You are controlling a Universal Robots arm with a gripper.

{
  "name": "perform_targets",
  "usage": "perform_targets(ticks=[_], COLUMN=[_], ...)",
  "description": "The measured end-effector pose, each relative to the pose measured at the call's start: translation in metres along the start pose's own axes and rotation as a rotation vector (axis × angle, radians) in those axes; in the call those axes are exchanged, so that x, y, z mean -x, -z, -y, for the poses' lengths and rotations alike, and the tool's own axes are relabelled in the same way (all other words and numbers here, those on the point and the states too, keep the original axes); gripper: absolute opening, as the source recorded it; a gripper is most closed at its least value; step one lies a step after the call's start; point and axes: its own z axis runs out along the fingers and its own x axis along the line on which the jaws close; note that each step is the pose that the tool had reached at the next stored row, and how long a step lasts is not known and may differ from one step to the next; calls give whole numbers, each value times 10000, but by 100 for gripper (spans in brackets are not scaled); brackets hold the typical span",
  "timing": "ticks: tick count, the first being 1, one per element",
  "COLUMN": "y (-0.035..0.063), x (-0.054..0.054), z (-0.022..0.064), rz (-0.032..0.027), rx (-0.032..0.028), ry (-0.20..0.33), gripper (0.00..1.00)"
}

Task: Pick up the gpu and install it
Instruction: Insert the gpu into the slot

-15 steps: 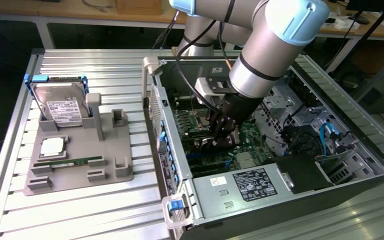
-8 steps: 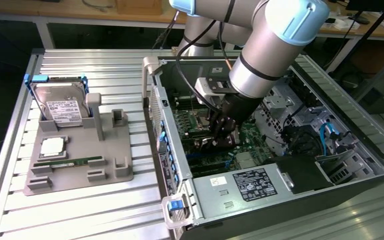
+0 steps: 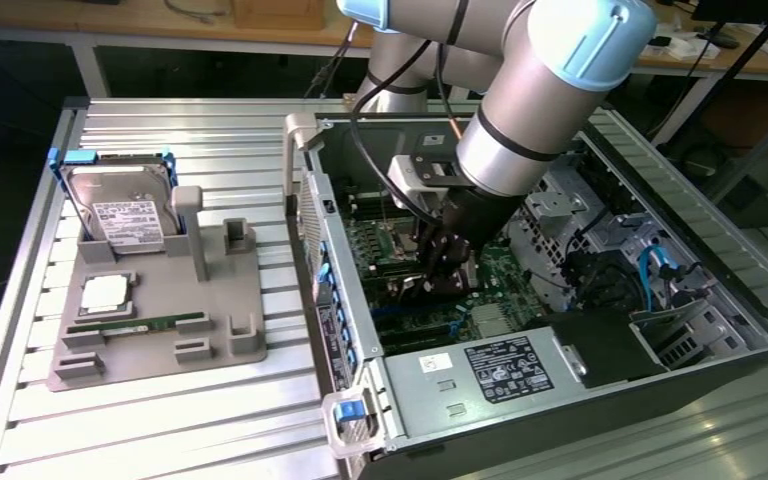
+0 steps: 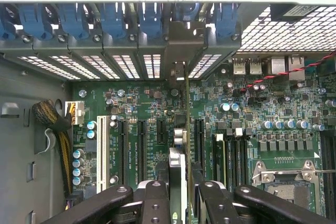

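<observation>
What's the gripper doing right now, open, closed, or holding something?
Gripper: closed on the gpu, which it holds edge-on over the motherboard.

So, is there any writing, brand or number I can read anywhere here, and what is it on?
None reads clearly.
White label on the hard drive: too small to read.
Labels on the power supply: too small to read.
White print on the motherboard: blurred.

Silver-grey arm with light-blue caps, black gripper.
</observation>
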Motion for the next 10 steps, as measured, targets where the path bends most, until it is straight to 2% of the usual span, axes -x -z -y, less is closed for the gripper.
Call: perform_targets(ticks=[10], y=[-21], x=[-1], z=[3], rz=[-2], rx=[1], ry=[0], gripper=[27])
